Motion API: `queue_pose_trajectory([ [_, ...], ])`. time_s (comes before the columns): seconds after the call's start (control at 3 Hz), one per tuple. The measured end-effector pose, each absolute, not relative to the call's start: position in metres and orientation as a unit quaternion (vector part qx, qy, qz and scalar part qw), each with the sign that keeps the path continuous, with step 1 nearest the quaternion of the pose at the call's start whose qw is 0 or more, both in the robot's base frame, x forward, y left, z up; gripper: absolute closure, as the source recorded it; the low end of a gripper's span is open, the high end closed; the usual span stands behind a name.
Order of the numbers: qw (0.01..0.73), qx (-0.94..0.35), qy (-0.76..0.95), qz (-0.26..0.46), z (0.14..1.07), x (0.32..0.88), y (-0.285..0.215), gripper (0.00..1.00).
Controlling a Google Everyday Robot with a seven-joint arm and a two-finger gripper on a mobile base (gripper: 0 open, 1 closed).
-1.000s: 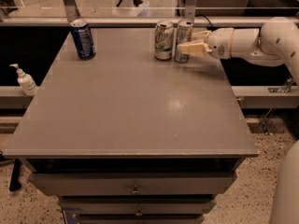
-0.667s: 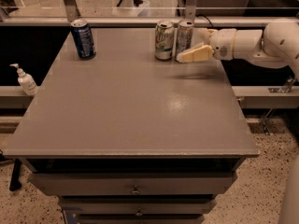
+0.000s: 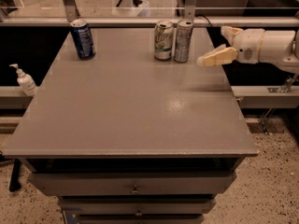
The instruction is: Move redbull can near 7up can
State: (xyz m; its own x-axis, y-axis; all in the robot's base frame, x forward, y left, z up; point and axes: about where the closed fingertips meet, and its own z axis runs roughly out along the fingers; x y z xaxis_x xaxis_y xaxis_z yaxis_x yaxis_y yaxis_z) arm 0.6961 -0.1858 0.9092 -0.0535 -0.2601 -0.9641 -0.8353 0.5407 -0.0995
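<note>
The redbull can (image 3: pixel 183 41), slim and silver, stands upright at the back of the grey table (image 3: pixel 126 106). The 7up can (image 3: pixel 163 40), pale white-green, stands right beside it on the left, almost touching. My gripper (image 3: pixel 211 45) is to the right of the redbull can, over the table's right edge. It is open and empty, a short gap away from the can. The white arm reaches in from the right.
A dark blue can (image 3: pixel 82 38) stands at the table's back left corner. A soap pump bottle (image 3: pixel 24 80) sits on a ledge left of the table. A rail and posts run behind the table. Drawers are below the front edge.
My gripper has drawn back to the right from the redbull can. The can stays upright next to the 7up can.
</note>
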Motion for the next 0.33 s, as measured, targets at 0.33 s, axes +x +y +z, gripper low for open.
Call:
queue_pose_trajectory([
  [0.33,0.579,-0.402,0.676,0.216,0.9424,0.6579,-0.2326,0.00],
])
